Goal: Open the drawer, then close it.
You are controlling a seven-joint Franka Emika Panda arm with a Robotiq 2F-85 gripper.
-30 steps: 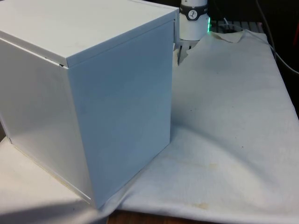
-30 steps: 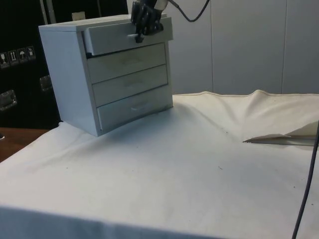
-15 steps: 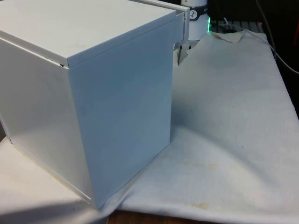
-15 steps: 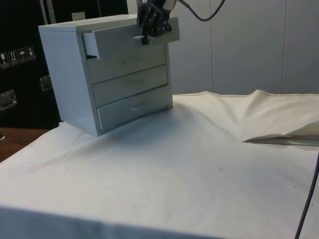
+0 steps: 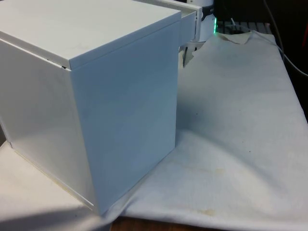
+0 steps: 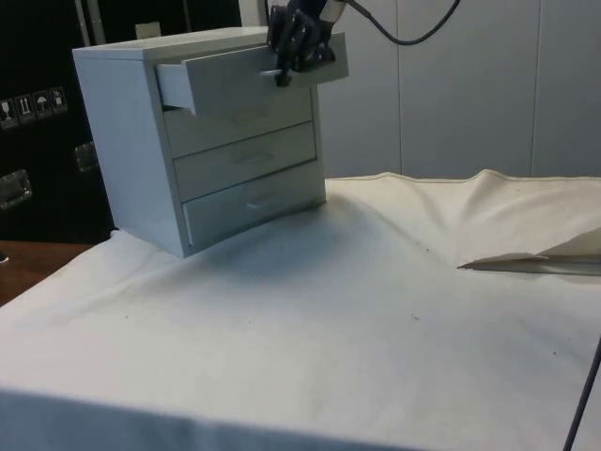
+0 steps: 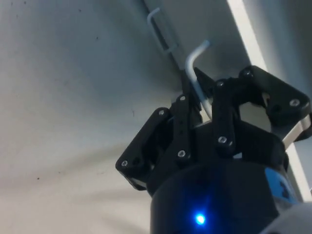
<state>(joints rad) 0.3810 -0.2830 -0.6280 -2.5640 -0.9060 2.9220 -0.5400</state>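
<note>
Fingers [image 7: 195,105] clenching on the pale handle [image 7: 194,66] of the top drawer [image 6: 239,77], seen at the drawer's front in the side view [image 6: 293,58]. Sticking partway out of the white chest of drawers [image 6: 188,150], with three lower drawers sitting flush beneath. Standing on the desk [image 6: 357,310] under white cloth; drawer's edge [image 5: 188,26] jutting past the chest's front toward the front view's right.
</note>
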